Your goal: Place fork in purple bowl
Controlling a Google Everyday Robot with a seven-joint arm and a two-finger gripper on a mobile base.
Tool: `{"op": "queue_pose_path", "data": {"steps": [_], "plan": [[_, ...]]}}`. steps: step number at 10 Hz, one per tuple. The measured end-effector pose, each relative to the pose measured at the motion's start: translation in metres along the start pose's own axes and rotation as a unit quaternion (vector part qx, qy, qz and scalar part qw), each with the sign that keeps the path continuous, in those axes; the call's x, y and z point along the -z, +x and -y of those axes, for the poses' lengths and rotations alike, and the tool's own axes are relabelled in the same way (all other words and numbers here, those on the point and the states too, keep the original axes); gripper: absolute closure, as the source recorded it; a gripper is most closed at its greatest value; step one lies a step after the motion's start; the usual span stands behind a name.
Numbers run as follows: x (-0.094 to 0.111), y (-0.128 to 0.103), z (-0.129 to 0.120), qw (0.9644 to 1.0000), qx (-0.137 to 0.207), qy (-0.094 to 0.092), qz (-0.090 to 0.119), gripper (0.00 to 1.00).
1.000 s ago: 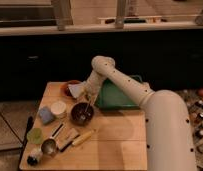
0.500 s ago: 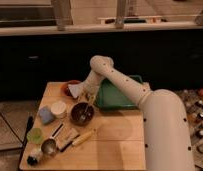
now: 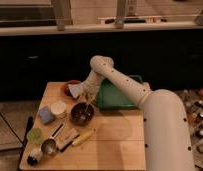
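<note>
The purple bowl [image 3: 83,113] sits on the wooden table [image 3: 115,145], left of centre. My gripper [image 3: 87,96] hangs just above the bowl's far rim, at the end of the white arm [image 3: 120,82] that reaches in from the right. A thin pale fork [image 3: 86,104] appears to hang from the gripper, pointing down toward the bowl, but it is hard to make out.
A green tray [image 3: 115,95] lies right of the bowl. An orange-brown bowl [image 3: 72,87] with a pale item stands behind. A white cup [image 3: 58,108], a blue sponge [image 3: 46,115], a green cup [image 3: 34,135], a metal cup [image 3: 48,147] and a yellow-handled utensil [image 3: 84,137] lie to the left and front.
The gripper has stayed almost in place. The other objects have not moved.
</note>
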Motion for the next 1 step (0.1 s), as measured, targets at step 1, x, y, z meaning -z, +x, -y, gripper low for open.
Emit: {"op": "queue_pose_path", "data": {"steps": [1], "plan": [[0.0001, 0.0, 0.0, 1.0, 0.0, 0.0, 0.0, 0.58]]}}
